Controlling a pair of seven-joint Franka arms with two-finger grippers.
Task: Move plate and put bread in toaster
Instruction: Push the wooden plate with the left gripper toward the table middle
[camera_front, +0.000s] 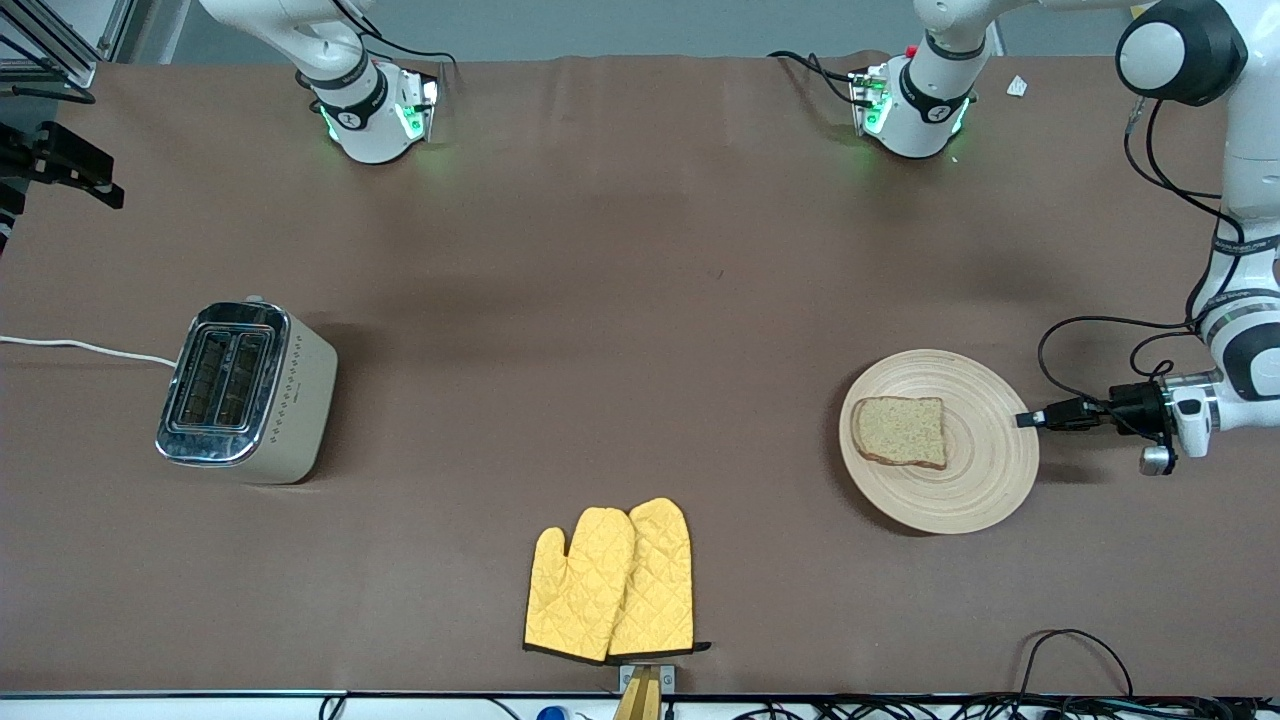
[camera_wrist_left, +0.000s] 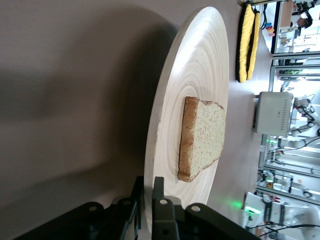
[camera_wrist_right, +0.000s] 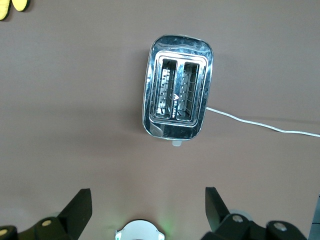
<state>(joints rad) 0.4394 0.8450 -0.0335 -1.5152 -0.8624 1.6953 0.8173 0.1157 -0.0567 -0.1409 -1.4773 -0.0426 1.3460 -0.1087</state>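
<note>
Fingers (camera_wrist_left: 159, 200) of the left gripper (camera_front: 1030, 418) sit low at the rim of the plate (camera_front: 985, 480), at the edge toward the left arm's end of the surface (camera_front: 620, 300). From the left wrist view I read them as straddling the rim, one on each side of it and pinched nearly together, so I take them as clamped on the plate, though I cannot swear the contact is firm. The bread (camera_front: 900, 431) lies flat on the plate, off its centre, toward the side away from the gripper. The toaster (camera_front: 245, 393) stands well apart, at the right arm's end of the surface, with both slots bare in the right wrist view and its white cord (camera_front: 85, 348) trailing off the edge. A pair of yellow oven mitts (camera_front: 612, 582) lies between the two, nearer to the front camera.

The right gripper (camera_wrist_right: 147, 210) hangs high over the toaster, its fingers spread wide with nothing between them; that arm waits.

I judge the step in hand to be the plate move, at its very start. Next I need a slow, level drag or lift toward the toaster, keeping the plate flat so the slice does not slide off, and steering wide of the mitts.
</note>
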